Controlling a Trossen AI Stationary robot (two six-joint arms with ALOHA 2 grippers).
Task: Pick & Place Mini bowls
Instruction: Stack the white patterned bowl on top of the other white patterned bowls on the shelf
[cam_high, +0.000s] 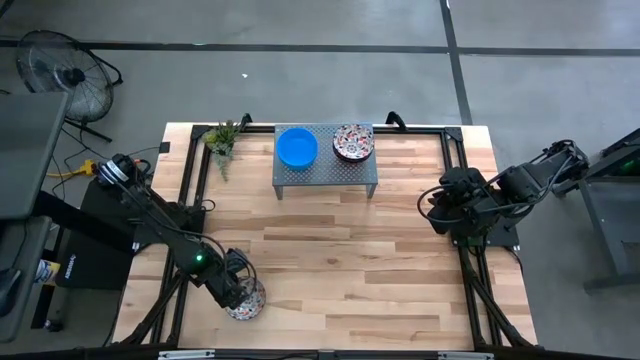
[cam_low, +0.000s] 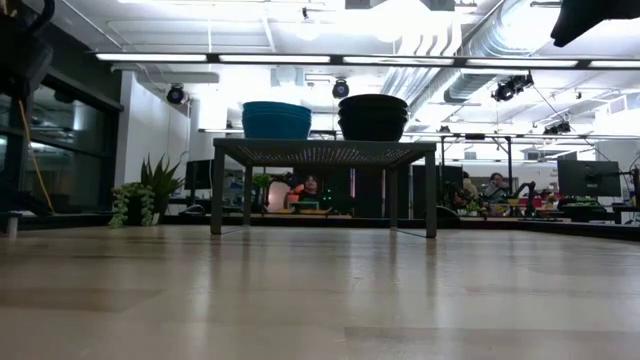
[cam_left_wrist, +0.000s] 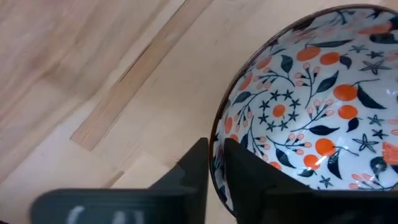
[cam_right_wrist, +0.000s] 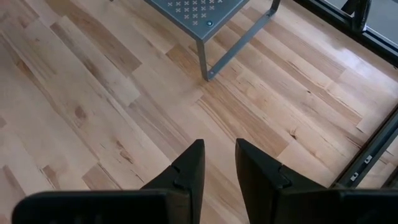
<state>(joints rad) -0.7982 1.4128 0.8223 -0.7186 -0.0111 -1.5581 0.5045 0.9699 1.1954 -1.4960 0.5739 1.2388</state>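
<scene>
High view shows the left gripper (cam_high: 243, 296) near the worktop's front-left corner, its fingers pinching the rim of a floral bowl (cam_high: 247, 300). Blue bowls (cam_high: 297, 147) and floral bowls (cam_high: 353, 142) sit on the metal stand (cam_high: 326, 172) by the back edge. By the right edge, the right gripper (cam_right_wrist: 216, 163) hangs slightly spread, holding nothing.

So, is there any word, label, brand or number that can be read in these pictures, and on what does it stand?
None can be read.
Faint pale marks on the left tool body: too blurred to read.
The patterned bowl shows only flowers, no letters.
</scene>
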